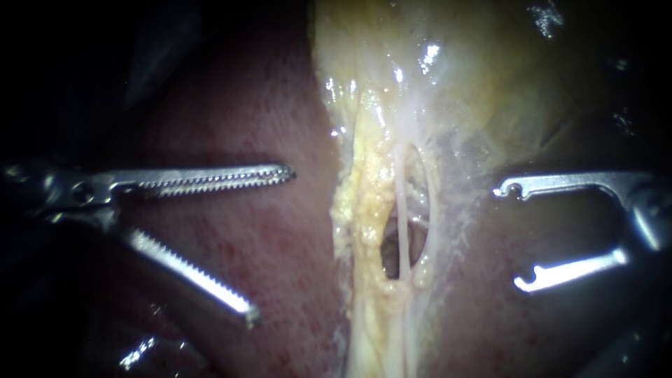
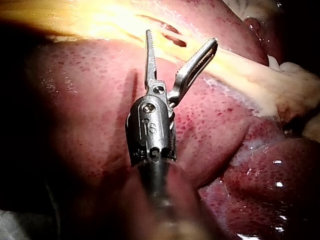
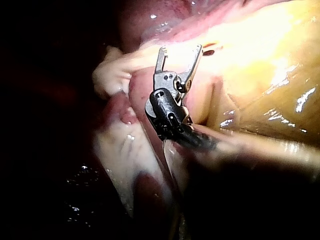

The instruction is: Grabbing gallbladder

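The yellowish gallbladder [image 1: 455,77] fills the upper middle of the endoscope view and narrows into a pale strip of tissue with thin tubes [image 1: 402,224] crossing a dark window. My left instrument [image 1: 269,241] comes in from the left over the red liver [image 1: 231,119]. Its toothed jaws stand wide open with nothing between them, well left of the strip. My right instrument [image 1: 514,234] enters from the right, its jaws also open and empty, right of the strip. In the left wrist view my left instrument [image 2: 182,42] has its open jaws reaching the yellow strip [image 2: 240,67].
Liver lobes [image 2: 260,175] lie beside and under the left instrument. In the right wrist view my right instrument [image 3: 179,50] points at bright yellow tissue [image 3: 260,55], with pale fatty tissue [image 3: 115,70] beside it. Dark surroundings border the field.
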`<state>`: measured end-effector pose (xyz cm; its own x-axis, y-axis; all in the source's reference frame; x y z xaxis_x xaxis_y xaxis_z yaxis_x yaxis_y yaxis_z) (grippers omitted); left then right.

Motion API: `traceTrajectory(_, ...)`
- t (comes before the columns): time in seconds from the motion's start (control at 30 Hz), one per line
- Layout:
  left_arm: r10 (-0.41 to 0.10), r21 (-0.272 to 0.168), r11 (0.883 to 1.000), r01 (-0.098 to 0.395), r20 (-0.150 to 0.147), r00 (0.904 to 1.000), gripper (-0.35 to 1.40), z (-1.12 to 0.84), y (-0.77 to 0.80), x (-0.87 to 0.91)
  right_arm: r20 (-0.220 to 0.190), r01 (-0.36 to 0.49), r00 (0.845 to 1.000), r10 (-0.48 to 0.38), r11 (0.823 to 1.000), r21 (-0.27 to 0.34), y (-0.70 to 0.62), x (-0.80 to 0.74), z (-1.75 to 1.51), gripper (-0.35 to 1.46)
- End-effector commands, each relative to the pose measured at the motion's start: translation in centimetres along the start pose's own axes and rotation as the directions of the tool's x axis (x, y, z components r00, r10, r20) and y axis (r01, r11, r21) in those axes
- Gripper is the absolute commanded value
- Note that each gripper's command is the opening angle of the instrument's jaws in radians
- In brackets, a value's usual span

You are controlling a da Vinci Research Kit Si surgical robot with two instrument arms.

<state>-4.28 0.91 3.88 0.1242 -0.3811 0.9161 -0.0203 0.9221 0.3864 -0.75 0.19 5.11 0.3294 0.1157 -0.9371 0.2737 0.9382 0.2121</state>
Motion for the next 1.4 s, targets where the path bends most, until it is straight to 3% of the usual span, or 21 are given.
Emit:
traceTrajectory(0.03,0.0,0.001,1.0,0.0,0.0,1.0,0.95,0.0,0.0,0.0,0.0,0.0,1.0,0.0,1.0,0.0,0.0,-0.01,0.0,0.59)
traceTrajectory(0.2,-0.001,0.004,1.0,0.001,0.001,1.0,0.93,-0.03,0.02,-0.01,0.001,0.001,1.0,-0.001,1.0,0.0,-0.01,-0.02,0.02,0.59)
traceTrajectory(0.4,-0.015,0.002,1.0,0.015,-0.056,0.9983,0.91,0.02,0.22,-0.15,0.001,-0.004,1.0,0.004,1.0,-0.001,-0.02,-0.02,0.04,0.59)
traceTrajectory(0.7,-0.1,-0.027,0.995,0.098,-0.098,0.9902,0.73,0.29,0.43,-0.2,0.001,-0.004,1.0,0.004,1.0,-0.001,-0.02,-0.02,0.04,0.59)
traceTrajectory(0.97,-0.148,-0.04,0.989,0.144,-0.138,0.9793,0.64,0.38,0.57,0.02,0.001,-0.004,1.0,0.004,1.0,-0.001,-0.01,-0.02,0.04,0.59)
traceTrajectory(1.27,-0.191,-0.053,0.981,0.185,-0.15,0.9701,0.58,0.42,0.64,0.41,0.001,-0.004,1.0,0.004,1.0,-0.001,-0.01,-0.03,0.04,0.59)
traceTrajectory(1.4,-0.205,-0.059,0.978,0.198,-0.151,0.9671,0.54,0.45,0.64,0.49,0.001,-0.01,1.0,0.01,1.0,-0.002,-0.01,-0.03,0.04,0.59)
